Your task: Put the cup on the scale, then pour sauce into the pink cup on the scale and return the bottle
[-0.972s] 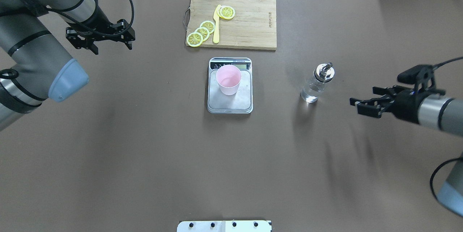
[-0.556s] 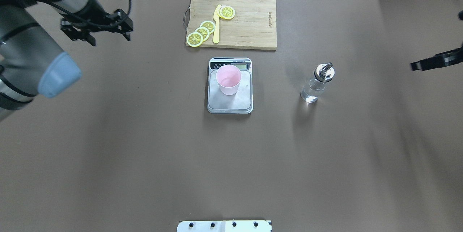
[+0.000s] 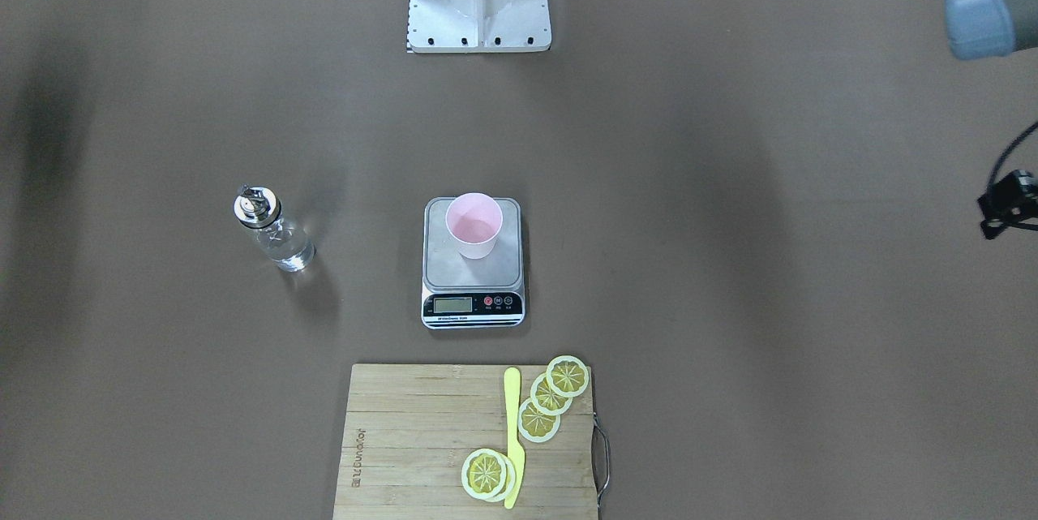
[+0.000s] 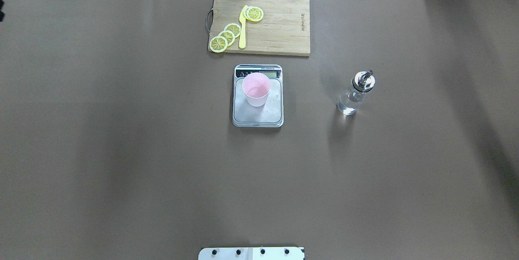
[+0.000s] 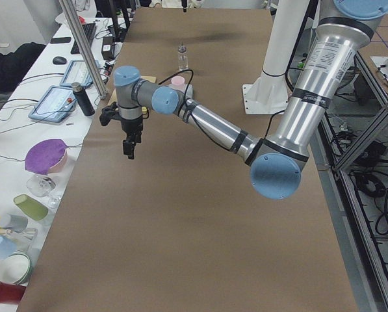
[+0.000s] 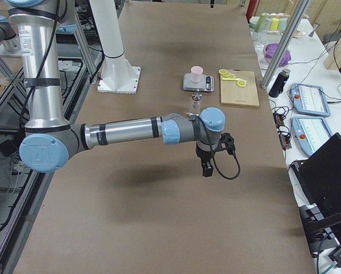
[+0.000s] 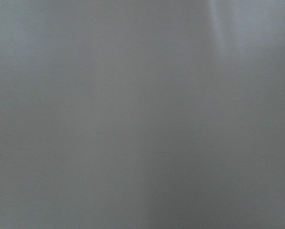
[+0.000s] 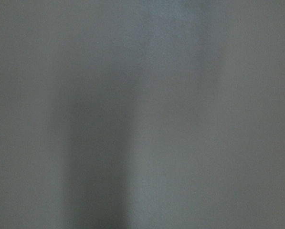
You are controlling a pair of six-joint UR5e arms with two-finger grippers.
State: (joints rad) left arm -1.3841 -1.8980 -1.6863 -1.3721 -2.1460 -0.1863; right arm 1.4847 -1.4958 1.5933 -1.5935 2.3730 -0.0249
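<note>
Cup [image 3: 474,225] stands mid-frame on the scale [image 3: 454,272], so whatever gets poured is weighed. The bottle [image 3: 272,232] stands upright at centre left on the table [image 3: 730,341]. Overhead, it sits right of the scale, well apart. Side views show my left claw [image 5: 130,140] and right claw [image 6: 206,165] hanging clear of everything. How far open they are, I cannot tell.
</note>
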